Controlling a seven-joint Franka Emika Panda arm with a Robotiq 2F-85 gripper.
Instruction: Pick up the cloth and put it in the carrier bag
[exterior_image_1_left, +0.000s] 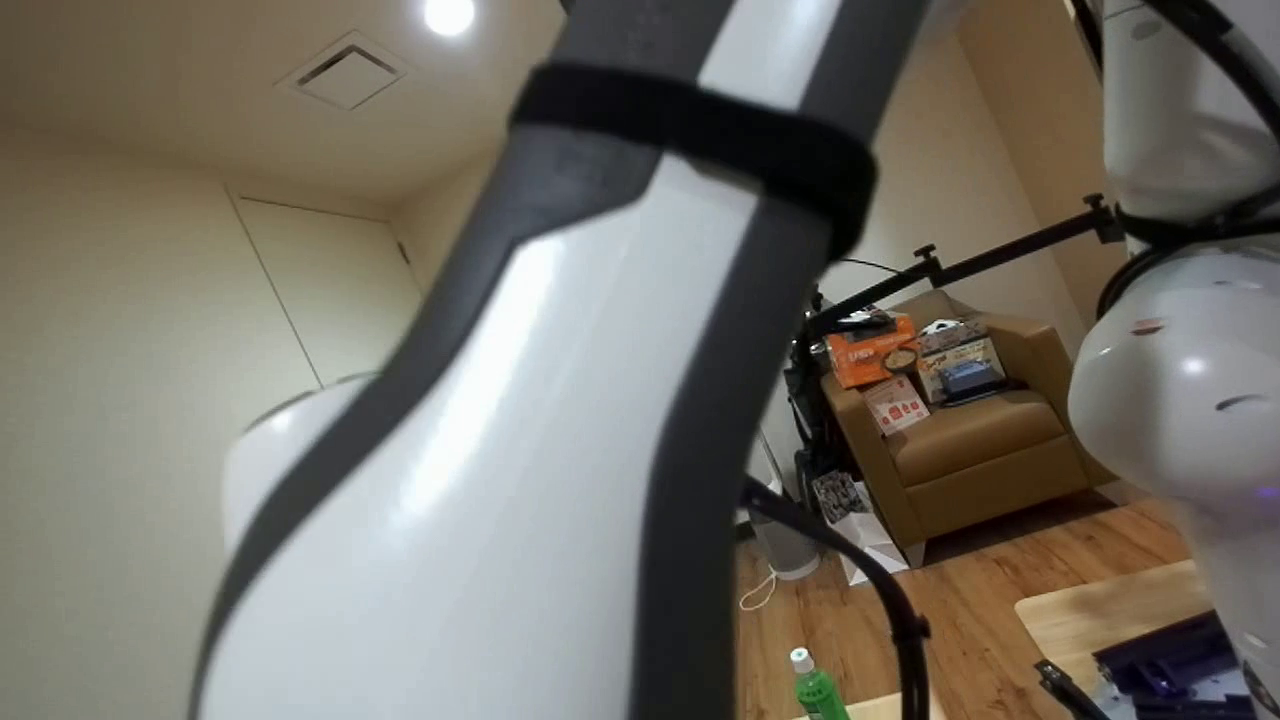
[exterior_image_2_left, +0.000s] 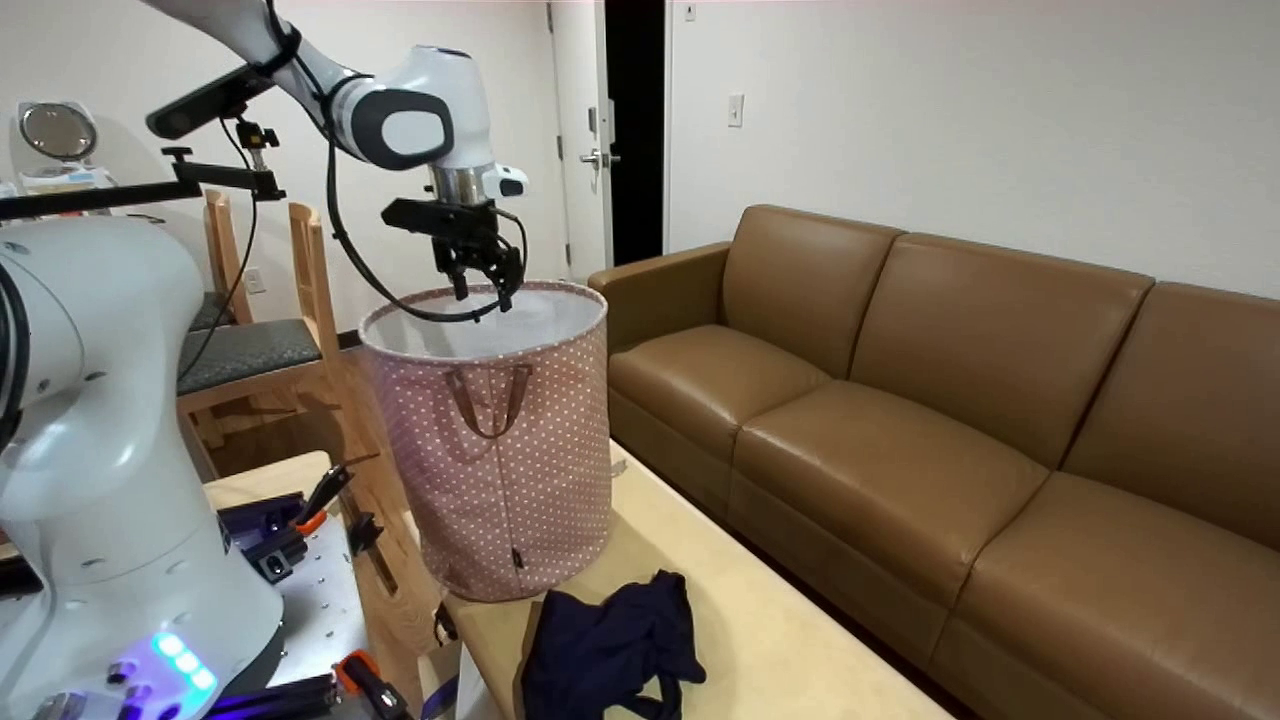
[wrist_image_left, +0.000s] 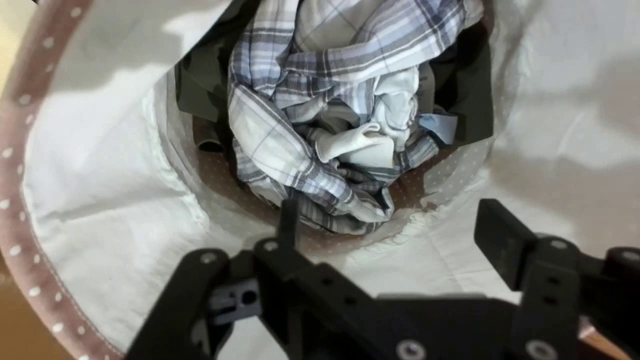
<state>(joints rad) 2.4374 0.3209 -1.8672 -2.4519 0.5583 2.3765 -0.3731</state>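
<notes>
A tall pink bag with white dots (exterior_image_2_left: 505, 460) and brown handles stands upright on the table. Its dotted rim (wrist_image_left: 20, 210) and white lining show in the wrist view. A checked grey, blue and white cloth (wrist_image_left: 330, 145) lies crumpled at the bottom of the bag, with some dark and pale items around it. A dark navy cloth (exterior_image_2_left: 615, 645) lies on the table in front of the bag. My gripper (exterior_image_2_left: 485, 295) points down over the bag's mouth. In the wrist view the gripper (wrist_image_left: 390, 215) has its fingers wide apart, with nothing between them.
The light wooden table (exterior_image_2_left: 760, 620) runs beside a brown sofa (exterior_image_2_left: 870, 430). Wooden chairs (exterior_image_2_left: 250, 350) stand behind the bag. The white arm (exterior_image_1_left: 520, 450) blocks much of an exterior view. A green bottle (exterior_image_1_left: 818, 690) stands low there, and a brown armchair (exterior_image_1_left: 980, 440) holds boxes.
</notes>
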